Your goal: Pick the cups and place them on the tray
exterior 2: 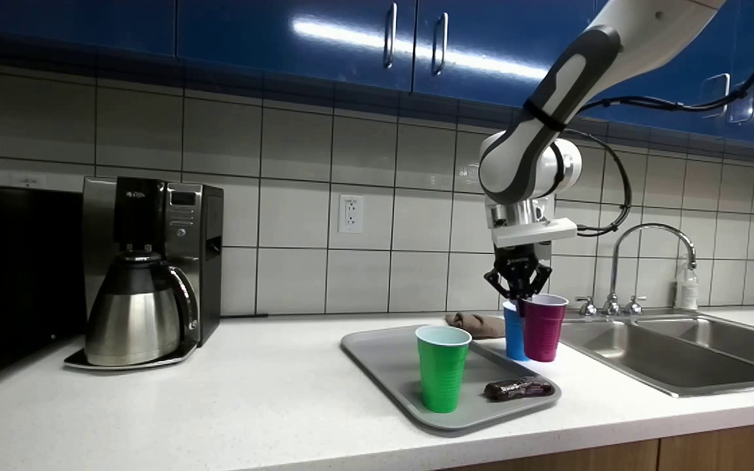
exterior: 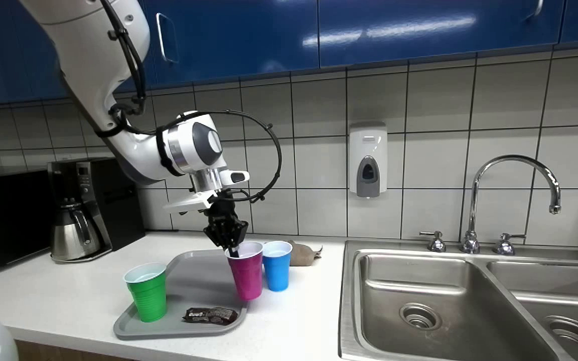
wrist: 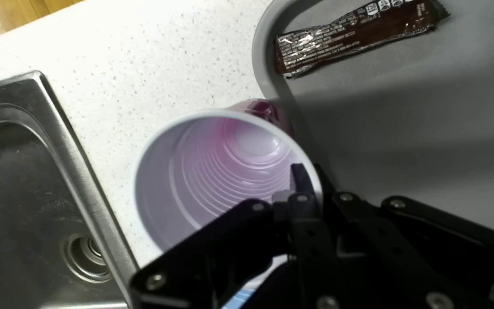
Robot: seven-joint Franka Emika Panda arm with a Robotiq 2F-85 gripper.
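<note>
The magenta cup (exterior: 247,275) leans slightly beside the right edge of the grey tray (exterior: 203,291); whether its base touches the counter I cannot tell. My gripper (wrist: 312,178) is shut on this cup's wall, one finger (wrist: 302,178) inside the white rim and one outside. In both exterior views the green cup (exterior 2: 443,373) stands upright on the tray. The blue cup (exterior: 277,268) stands on the counter close behind the magenta cup, partly covered by it in an exterior view (exterior 2: 514,337). In the wrist view only a sliver of the blue cup (wrist: 237,299) shows.
A dark wrapped bar (exterior: 210,315) lies on the tray near its front rim. Behind the blue cup is a brown object (exterior: 303,254). The steel sink (exterior: 351,301) lies to one side, the coffee maker (exterior 2: 148,275) to the opposite side. Blue cabinets (exterior 2: 298,46) hang above.
</note>
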